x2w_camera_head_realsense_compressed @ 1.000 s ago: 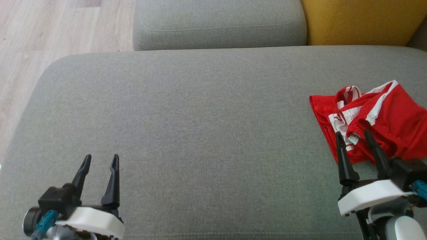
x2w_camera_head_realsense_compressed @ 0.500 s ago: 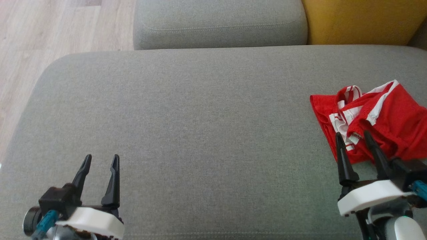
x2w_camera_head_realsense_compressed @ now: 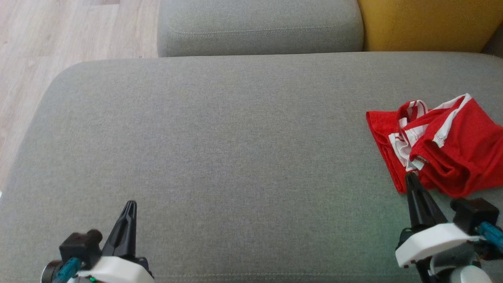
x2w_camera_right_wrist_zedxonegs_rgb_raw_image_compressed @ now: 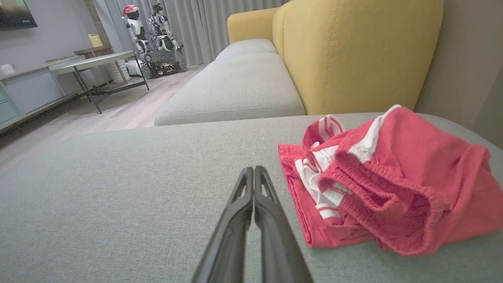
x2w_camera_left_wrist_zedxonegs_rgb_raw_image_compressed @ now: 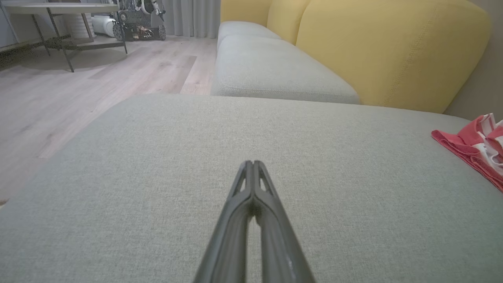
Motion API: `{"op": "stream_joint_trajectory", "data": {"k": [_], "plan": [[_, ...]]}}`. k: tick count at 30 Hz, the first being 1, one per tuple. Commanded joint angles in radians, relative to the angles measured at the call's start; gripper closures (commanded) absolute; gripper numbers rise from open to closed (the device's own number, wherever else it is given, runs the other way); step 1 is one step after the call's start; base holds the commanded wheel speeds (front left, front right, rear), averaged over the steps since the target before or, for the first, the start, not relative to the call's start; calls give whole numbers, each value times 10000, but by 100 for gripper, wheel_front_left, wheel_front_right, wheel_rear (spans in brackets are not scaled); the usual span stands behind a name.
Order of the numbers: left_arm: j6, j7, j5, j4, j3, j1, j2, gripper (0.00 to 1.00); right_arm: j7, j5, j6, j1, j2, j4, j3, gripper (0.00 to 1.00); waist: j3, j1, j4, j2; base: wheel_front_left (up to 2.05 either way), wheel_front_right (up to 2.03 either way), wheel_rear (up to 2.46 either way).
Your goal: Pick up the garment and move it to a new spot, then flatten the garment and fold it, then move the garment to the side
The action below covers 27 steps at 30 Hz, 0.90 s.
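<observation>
The garment is a crumpled pair of red shorts with white stripes, lying at the right end of the grey sofa seat. The right wrist view shows the garment just right of my shut fingers. My right gripper is shut and empty, its tip at the garment's near left corner. At the lower left, my left gripper is shut with nothing in it, over bare cushion. In the left wrist view the left gripper points across the seat, and the garment lies far right.
A second grey cushion and a yellow backrest lie beyond the seat. Wooden floor runs along the left. A low table and another wheeled robot stand far across the room.
Both grippers have gone from open to shut and drawn back toward the near edge. The right fingertips have pulled off the garment, which has not moved.
</observation>
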Motion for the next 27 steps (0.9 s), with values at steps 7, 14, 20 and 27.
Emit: {"op": "stream_joint_trajectory", "data": {"k": [7, 14, 20, 27], "plan": [[-164, 165, -876, -158, 308, -368, 42, 100, -26, 1051, -1, -327, -58, -157, 14, 100, 5, 0, -26, -1, 0, 0, 0], [-326, 302, -1608, 18, 486, -514, -69, 100, -33, 1922, -1, -441, -98, 9, 15, 100, 10, 0, -50, -1, 0, 0, 0], [-462, 422, -2231, 162, 642, -635, -167, 100, -37, 2660, -1, -531, -127, 142, 10, 100, 15, 0, -71, -1, 0, 0, 0], [-615, 564, -2955, 319, 829, -771, -286, 100, -36, 3516, -2, -632, -155, 294, -1, 100, 20, 0, -95, -1, 0, 0, 0]]}}
